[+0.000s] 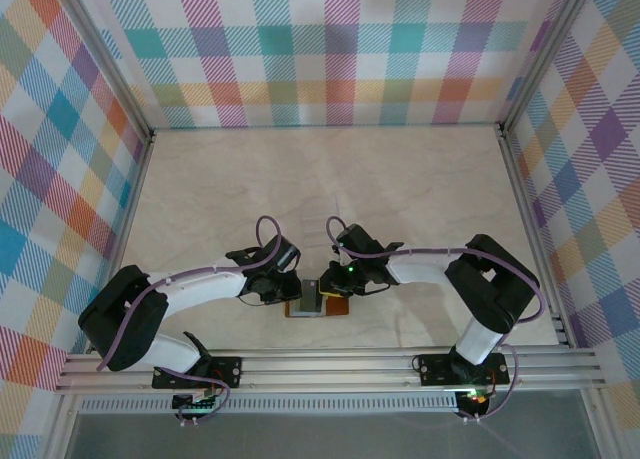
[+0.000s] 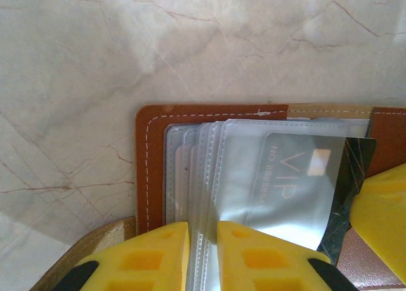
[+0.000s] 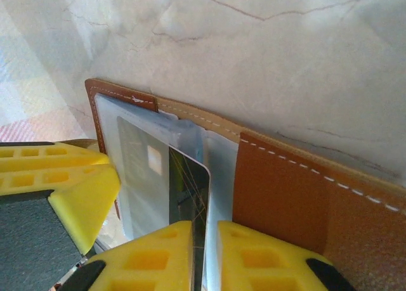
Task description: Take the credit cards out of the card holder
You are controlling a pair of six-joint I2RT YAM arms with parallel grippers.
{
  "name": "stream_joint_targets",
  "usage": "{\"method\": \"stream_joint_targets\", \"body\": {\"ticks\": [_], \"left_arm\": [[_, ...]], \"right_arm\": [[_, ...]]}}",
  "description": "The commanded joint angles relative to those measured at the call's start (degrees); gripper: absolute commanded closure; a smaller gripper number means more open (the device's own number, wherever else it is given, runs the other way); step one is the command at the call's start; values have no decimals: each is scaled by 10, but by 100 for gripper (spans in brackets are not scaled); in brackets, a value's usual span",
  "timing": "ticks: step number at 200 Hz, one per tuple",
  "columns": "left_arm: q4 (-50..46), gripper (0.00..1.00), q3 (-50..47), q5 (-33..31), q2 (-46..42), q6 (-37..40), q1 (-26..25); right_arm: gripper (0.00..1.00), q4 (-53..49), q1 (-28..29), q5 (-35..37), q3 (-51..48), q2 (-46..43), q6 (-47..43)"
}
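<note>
One pinch: left gripper (image 2: 203, 232) squeezes clear plastic pockets (image 2: 212, 170) of the brown leather card holder (image 2: 150, 164); right gripper (image 3: 205, 232) is slightly open around a dark grey card (image 3: 188, 193).

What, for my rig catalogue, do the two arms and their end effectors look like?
The left arm and right arm have white links between black joint housings, each trailed by a thin purple cable. A green light glows on the right arm. The left end effector and right end effector have yellow fingers moulded with rectangular recesses and black patches.
</note>
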Motion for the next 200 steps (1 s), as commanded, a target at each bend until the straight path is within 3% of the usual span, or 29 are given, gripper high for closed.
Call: {"method": "stream_joint_targets", "body": {"ticks": [1,125,200], "left_arm": [[-33,80,-8,-21,13,6,5],[-26,80,-7,-17,19,5,5],[-27,80,-8,-19,18,5,4]], "right_arm": [[79,14,-3,-19,-12,3,3],[81,89,-3,-65,-28,38,28],[87,72,-3,-44,-30,28,22]]}}
